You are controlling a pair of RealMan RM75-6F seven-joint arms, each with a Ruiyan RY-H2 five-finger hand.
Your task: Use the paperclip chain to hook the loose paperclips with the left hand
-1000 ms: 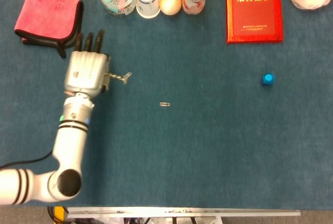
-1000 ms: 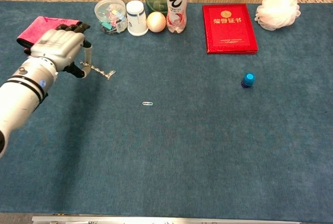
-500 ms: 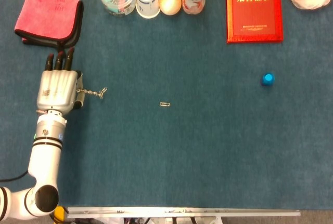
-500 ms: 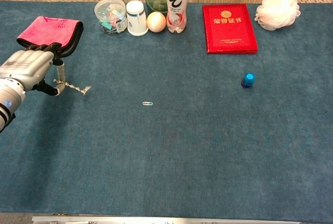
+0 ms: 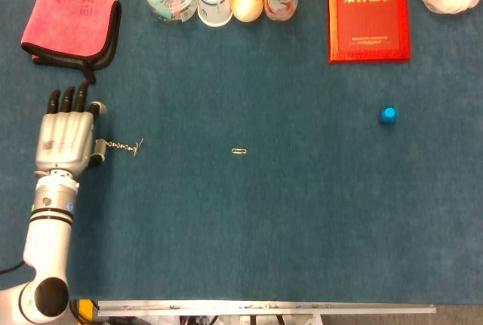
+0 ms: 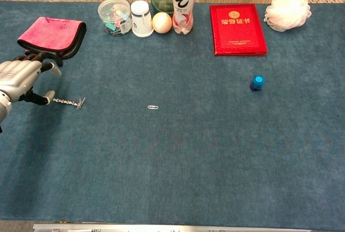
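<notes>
One robot hand (image 5: pixel 66 138), the left, lies fingers spread, thumb tip touching the paperclip chain (image 5: pixel 121 145) end.

Light is even and fairly bright over the blue table (image 5: pixel 302 212). The left hand (image 5: pixel 66 138) casts only a faint, soft shadow just beside it. Both views are slightly soft; nothing glares near the hand.

We note the head view looks straight down, the chest view obliquely forward; both share the blue tabletop (image 5: pixel 302 212).
</notes>
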